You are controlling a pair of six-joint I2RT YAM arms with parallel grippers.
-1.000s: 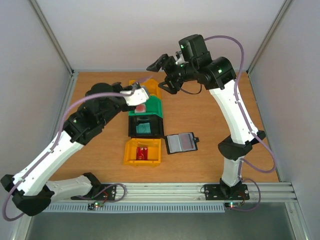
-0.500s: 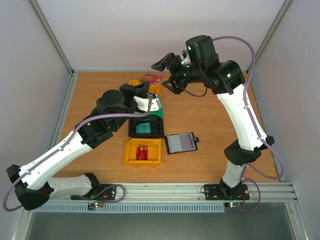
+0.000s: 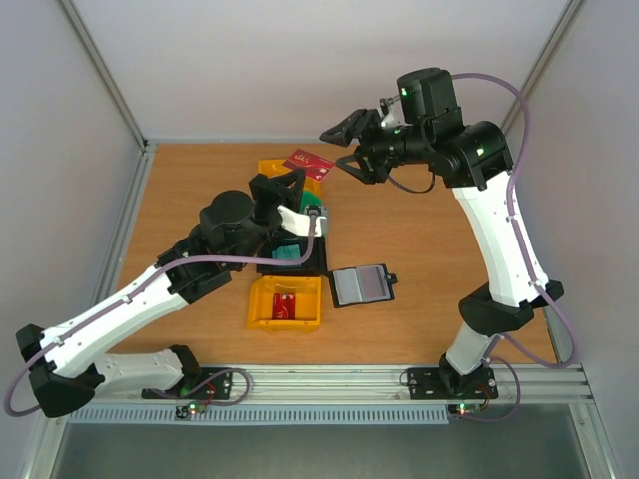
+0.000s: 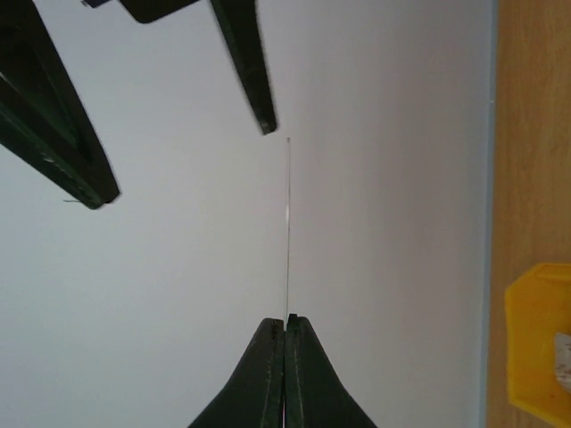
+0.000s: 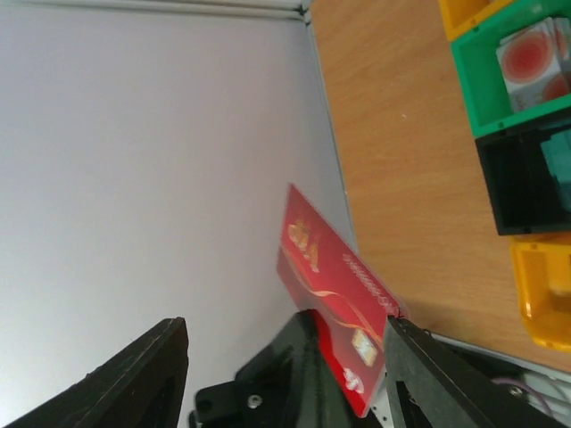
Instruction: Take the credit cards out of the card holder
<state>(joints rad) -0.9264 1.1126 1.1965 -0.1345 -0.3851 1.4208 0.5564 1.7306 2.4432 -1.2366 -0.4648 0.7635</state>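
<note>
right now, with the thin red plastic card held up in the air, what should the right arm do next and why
Probably ease the right end effector forward until its open fingers straddle the red credit card, then close. The left end effector is shut on one end of the card, and the right fingers stand apart near its free end, not yet touching it.
</note>
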